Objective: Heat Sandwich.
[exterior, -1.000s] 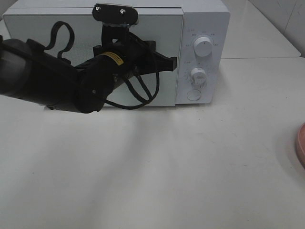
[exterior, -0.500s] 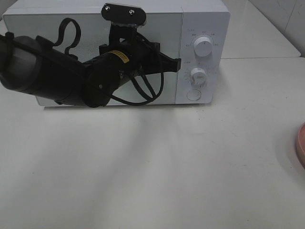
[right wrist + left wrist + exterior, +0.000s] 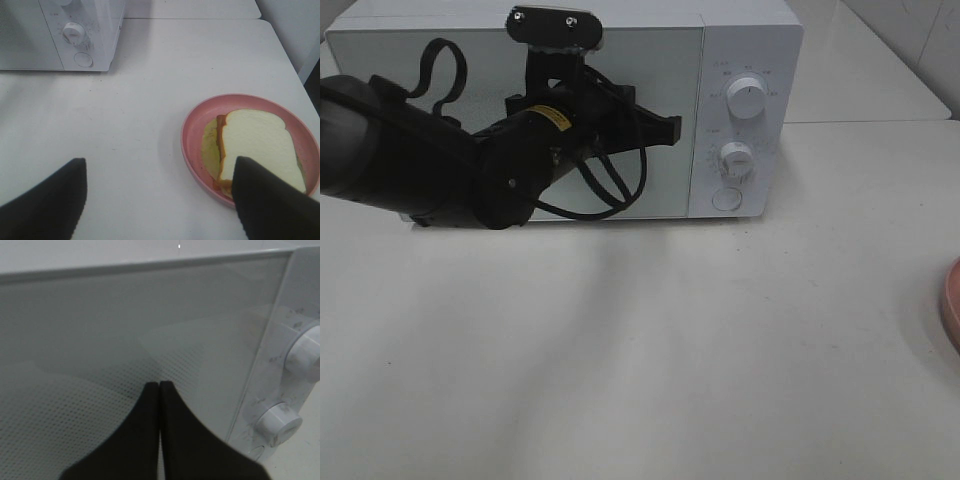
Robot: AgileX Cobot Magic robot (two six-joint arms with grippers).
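Fingers of the left gripper [image 3: 159, 390] were pressed flat together with nothing between them, tips pointed at the door [image 3: 125, 355] of the microwave [image 3: 750, 40]. In the left wrist view the tips sat just in front of the dotted mesh of the door glass, close to its right edge; whether they touched the door could not be told. From the high camera the left gripper [image 3: 672, 128] reached across the door front from the left, its black arm [image 3: 410, 160] and looped cable [image 3: 610, 190] covering much of the door's middle. The door was shut.

Right of the door lay the white control panel [image 3: 745, 120], with an upper knob [image 3: 747, 98], a lower knob [image 3: 735, 157] and a round button [image 3: 727, 198] below them.

Right gripper [image 3: 160, 192] stood with its fingers wide apart, holding nothing, above the white table [image 3: 130, 115]. One dark finger [image 3: 272, 200] overlapped the near edge of the pink plate [image 3: 192, 125] in the right wrist view; the other finger [image 3: 50, 200] hung over bare table, well apart from it.

Sandwich [image 3: 252, 140] lay on the pink plate, top slice of pale bread uppermost, red-orange filling and green lettuce showing along its left side. Plate and sandwich sat on the table well to the right of the microwave and nearer than it. In the high view only a sliver of the plate [image 3: 952, 305] showed at the right edge; the sandwich was out of frame there.
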